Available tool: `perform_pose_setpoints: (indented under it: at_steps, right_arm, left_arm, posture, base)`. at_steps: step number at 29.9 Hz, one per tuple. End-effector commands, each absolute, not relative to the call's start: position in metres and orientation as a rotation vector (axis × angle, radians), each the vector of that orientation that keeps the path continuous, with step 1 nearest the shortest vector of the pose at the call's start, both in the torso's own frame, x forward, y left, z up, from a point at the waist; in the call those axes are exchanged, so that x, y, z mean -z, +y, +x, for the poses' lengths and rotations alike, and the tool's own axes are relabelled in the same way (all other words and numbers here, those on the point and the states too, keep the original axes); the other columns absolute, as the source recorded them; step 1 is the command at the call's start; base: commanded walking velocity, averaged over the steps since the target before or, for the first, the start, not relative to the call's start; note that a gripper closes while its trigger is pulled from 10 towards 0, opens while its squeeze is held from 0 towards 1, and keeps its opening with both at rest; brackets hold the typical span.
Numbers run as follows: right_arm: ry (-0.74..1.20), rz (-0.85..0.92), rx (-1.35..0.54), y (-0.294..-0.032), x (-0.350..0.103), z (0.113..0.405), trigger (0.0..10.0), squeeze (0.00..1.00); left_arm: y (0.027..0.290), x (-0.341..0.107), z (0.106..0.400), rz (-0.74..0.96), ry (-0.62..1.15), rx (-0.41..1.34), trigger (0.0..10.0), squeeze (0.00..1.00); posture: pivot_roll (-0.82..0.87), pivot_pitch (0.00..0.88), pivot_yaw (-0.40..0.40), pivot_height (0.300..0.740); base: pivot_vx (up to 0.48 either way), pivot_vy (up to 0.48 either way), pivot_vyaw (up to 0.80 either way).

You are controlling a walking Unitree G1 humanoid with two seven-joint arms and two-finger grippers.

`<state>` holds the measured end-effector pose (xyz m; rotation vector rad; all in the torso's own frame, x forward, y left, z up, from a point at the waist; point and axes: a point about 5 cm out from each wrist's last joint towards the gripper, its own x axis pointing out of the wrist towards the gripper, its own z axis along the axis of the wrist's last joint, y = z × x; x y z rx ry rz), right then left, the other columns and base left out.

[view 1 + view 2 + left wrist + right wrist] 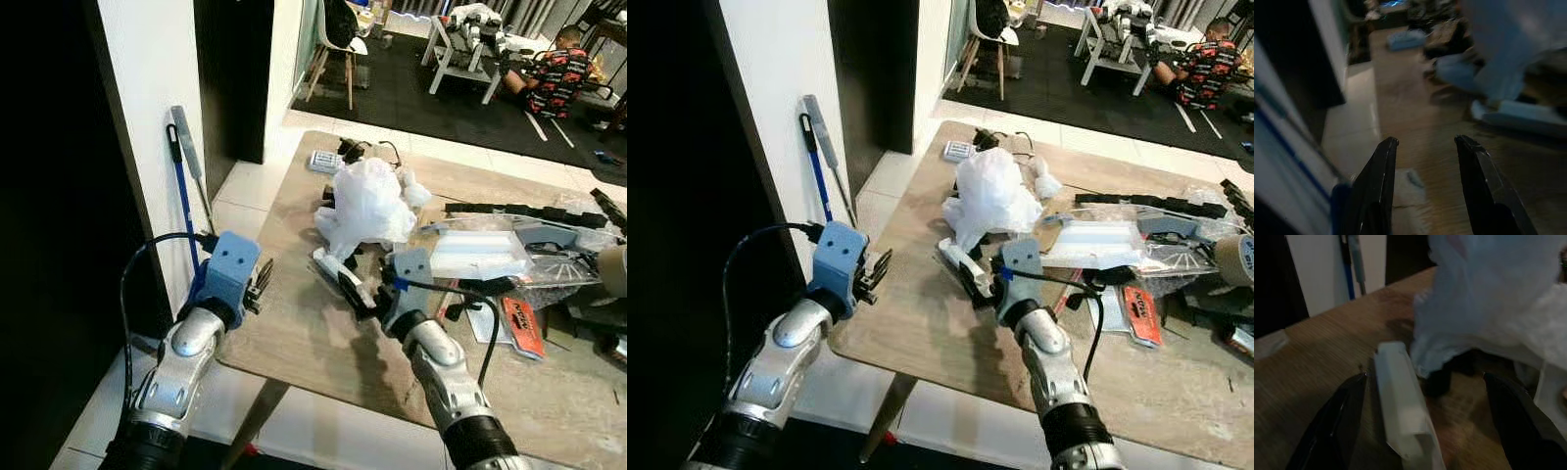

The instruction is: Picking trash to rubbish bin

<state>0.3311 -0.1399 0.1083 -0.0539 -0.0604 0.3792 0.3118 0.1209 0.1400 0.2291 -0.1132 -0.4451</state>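
White crumpled plastic bag point(367, 204) sits mid-table on the wooden table point(294, 333), with a small white wad point(415, 188) just beside it on the right side. A long white plastic piece point(1403, 406) lies flat on the wood at the bag's near edge.

My right gripper point(364, 294) is low over the table, fingers spread wide. In the right wrist view the white piece lies between my two black fingers point(1337, 426), closer to one of them; I cannot tell whether either finger touches it. The bag hangs just beyond the fingertips.

My left gripper point(1425, 147) is held at the table's left corner, fingers parted, nothing between them. It points along the tabletop toward the bag, well apart from it.

Right half of the table: clear packaging point(480, 253), black strips point(519, 210), an orange-labelled pack point(521, 325), a tape roll point(1236, 259). A small grey keypad-like device point(324, 161) rests near the far edge. A blue-handled tool point(182, 186) leans on the white wall at left. A person point(558, 70) sits on the dark floor beyond.
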Motion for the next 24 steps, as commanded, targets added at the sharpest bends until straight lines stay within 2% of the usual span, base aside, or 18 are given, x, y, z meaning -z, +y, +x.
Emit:
perform_pose_setpoints:
  at_steps: [1,6,7,8,9,24]
  right_arm:
    - [-0.015,-0.089,-0.39,-0.145,-0.099,0.33,10.0,1.0]
    - [0.004,-0.129,-0.384,-0.149,-0.096,0.334,10.0,1.0]
    - [0.012,-0.137,-0.383,-0.15,-0.095,0.337,10.0,0.35]
    - [0.017,-0.142,-0.383,-0.15,-0.095,0.338,10.0,0.35]
    - [0.026,-0.145,-0.382,-0.15,-0.094,0.34,10.0,0.0]
    - [0.097,-0.216,-0.421,-0.143,-0.091,0.352,10.0,0.0]
  left_arm:
    - [0.117,-0.135,0.305,0.248,-0.126,0.553,10.0,0.0]
    - [0.116,-0.13,0.296,0.316,-0.117,0.718,10.0,0.0]
    - [0.116,-0.13,0.295,0.317,-0.11,0.741,10.0,0.0]
    - [0.116,-0.13,0.295,0.316,-0.106,0.755,10.0,0.0]
    - [0.115,-0.13,0.294,0.313,-0.104,0.766,10.0,0.0]
    - [0.106,-0.128,0.287,0.304,-0.099,0.886,10.0,0.0]
  posture:
    - [-0.02,0.076,-0.097,0.74]
    - [-0.02,0.074,-0.096,0.74]
    - [-0.02,0.071,-0.095,0.74]
    - [-0.02,0.071,-0.095,0.74]
    - [-0.02,0.071,-0.095,0.74]
    - [-0.01,0.047,-0.105,0.74]
  base:
    - [0.0,0.0,0.0]
    - [0.0,0.0,0.0]
    - [0.0,0.0,0.0]
    - [0.0,0.0,0.0]
    - [0.0,0.0,0.0]
    - [0.0,0.0,0.0]
